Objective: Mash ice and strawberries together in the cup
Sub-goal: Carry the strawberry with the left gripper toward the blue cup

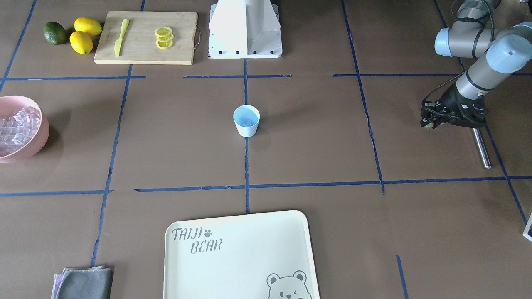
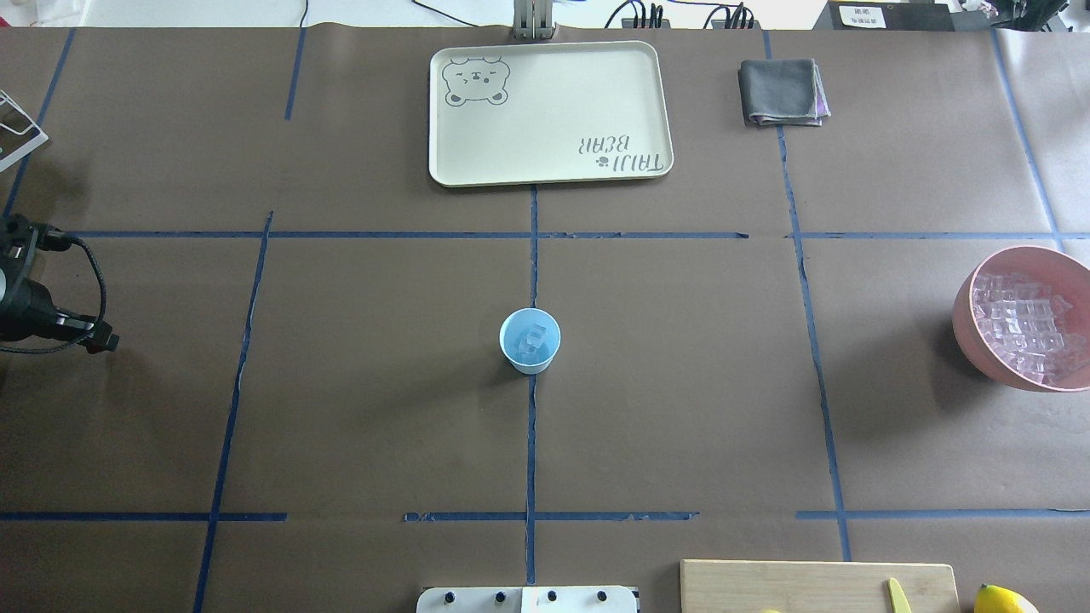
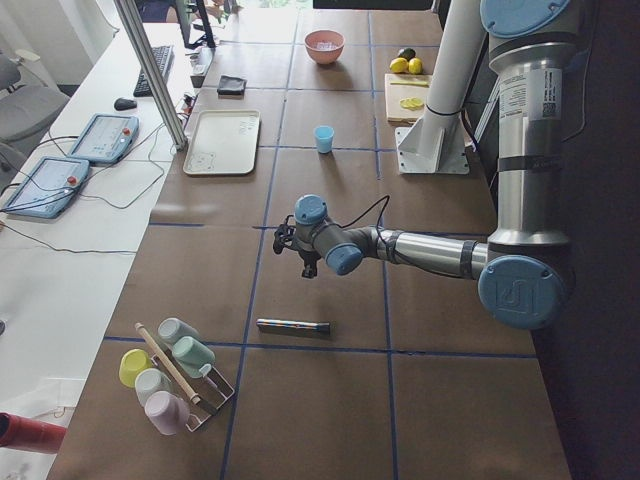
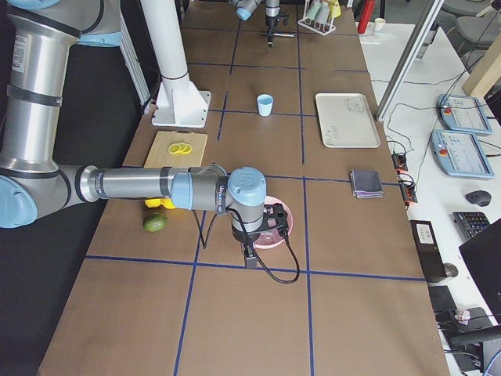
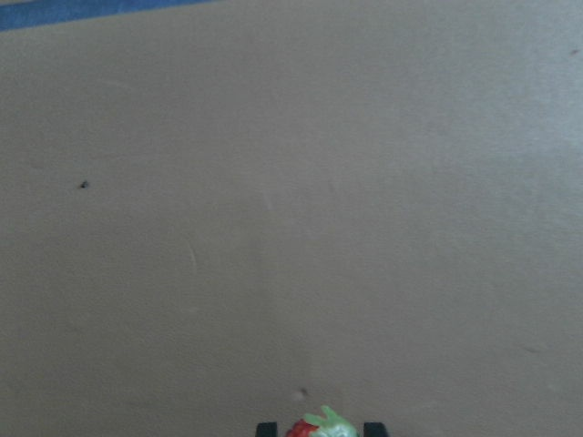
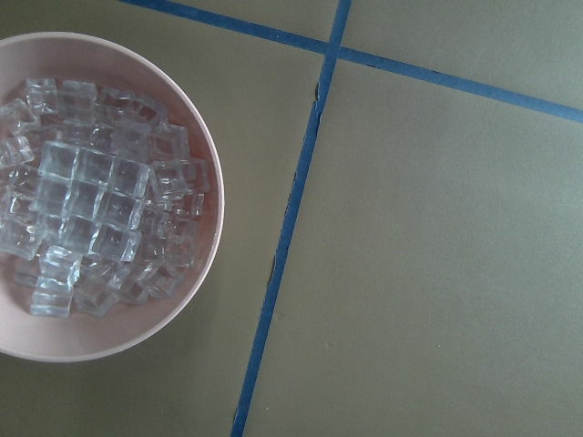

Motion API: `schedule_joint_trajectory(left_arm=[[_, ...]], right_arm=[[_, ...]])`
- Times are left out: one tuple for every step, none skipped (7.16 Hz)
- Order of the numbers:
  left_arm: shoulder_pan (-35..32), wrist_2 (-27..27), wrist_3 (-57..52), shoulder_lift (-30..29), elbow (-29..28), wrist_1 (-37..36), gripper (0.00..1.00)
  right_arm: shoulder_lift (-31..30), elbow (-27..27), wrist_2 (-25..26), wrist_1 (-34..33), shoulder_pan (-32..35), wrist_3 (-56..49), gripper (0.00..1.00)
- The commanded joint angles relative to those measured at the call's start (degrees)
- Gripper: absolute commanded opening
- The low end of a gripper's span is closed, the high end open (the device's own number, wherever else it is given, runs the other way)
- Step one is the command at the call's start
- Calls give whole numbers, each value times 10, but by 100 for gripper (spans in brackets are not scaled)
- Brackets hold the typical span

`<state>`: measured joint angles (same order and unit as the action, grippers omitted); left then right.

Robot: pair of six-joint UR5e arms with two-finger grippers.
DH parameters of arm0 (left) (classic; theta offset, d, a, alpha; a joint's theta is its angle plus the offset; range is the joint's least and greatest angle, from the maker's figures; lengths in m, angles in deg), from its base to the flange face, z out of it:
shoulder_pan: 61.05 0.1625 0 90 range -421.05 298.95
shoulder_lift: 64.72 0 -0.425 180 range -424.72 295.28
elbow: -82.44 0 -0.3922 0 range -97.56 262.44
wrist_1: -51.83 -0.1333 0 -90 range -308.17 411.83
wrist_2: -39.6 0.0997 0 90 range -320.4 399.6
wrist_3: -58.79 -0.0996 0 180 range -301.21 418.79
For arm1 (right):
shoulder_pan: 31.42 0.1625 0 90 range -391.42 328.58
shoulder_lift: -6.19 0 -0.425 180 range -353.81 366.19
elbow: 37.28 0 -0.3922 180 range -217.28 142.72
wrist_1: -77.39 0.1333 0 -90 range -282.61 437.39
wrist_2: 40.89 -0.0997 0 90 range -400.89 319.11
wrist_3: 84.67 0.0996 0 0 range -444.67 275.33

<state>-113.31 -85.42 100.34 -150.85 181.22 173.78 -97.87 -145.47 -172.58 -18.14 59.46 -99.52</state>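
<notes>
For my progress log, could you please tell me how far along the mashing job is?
Done: ice is in the cup. In hand: the left hand holds the strawberry, well away from the cup. Left: getting the strawberry into the cup and mashing; a metal rod lies beside that hand.

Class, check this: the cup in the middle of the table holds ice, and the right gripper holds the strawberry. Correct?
Not quite. The cup holds ice, but it is the left gripper that holds the strawberry, as the left wrist-mounted view shows.
</notes>
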Motion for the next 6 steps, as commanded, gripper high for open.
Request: schedule_joint_trajectory(left_arm=[[2, 5, 9, -65, 96, -167, 3], [15, 16, 63, -143, 99, -216, 4], [68, 41, 115, -217, 96, -271, 4], [135, 103, 170, -310, 83, -347, 4], [174, 138, 241, -396, 48, -377, 5], [192, 138, 298, -442, 25, -373, 5]], right_arm=[[0, 0, -4, 0, 0, 0, 99], [1, 0, -4, 0, 0, 0, 99], [1, -1, -4, 0, 0, 0, 99], [2, -1, -4, 1, 0, 0, 99], [3, 0, -4, 1, 0, 0, 99], [3, 0, -4, 1, 0, 0, 99]])
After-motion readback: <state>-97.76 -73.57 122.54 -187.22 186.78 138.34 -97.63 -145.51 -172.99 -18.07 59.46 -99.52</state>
